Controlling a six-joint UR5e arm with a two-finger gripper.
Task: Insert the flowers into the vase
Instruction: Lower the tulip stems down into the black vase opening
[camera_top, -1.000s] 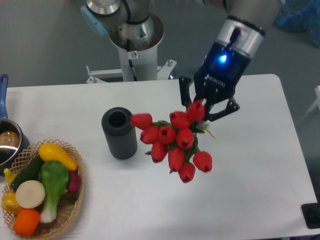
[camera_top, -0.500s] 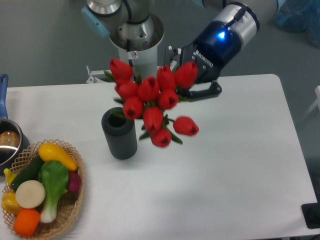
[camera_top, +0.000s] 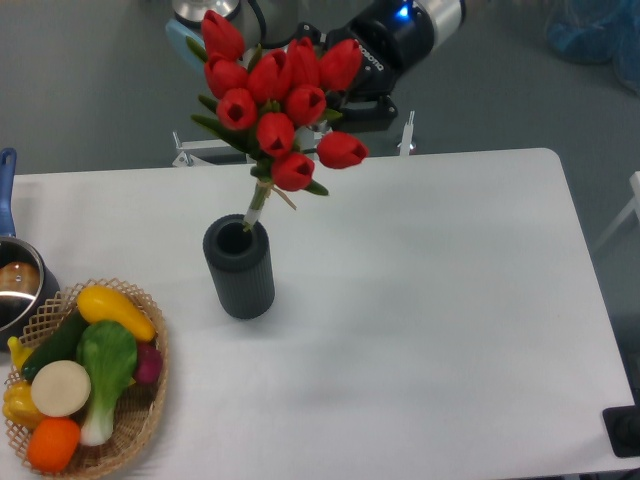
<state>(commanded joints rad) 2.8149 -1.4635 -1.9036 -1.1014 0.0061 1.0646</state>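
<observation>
The flowers (camera_top: 275, 100), a bunch of red tulips with green leaves, hang in the air above the table's back edge. Their bound stems (camera_top: 257, 205) slant down and left, and the stem tips reach the mouth of the vase (camera_top: 240, 275). The vase is a dark ribbed cylinder standing upright on the white table. My gripper (camera_top: 345, 105) comes in from the upper right and is shut on the flowers just behind the blooms. The blooms hide most of its fingers.
A wicker basket (camera_top: 148, 400) of vegetables sits at the front left corner. A blue-handled metal pot (camera_top: 15, 290) stands at the left edge. The robot's base column (camera_top: 225, 10) rises behind the flowers. A small black object (camera_top: 625, 432) lies at the front right corner.
The gripper has swung up and left with the flowers, turning them from tilted over to upright. The stem tips now sit at the vase mouth.
</observation>
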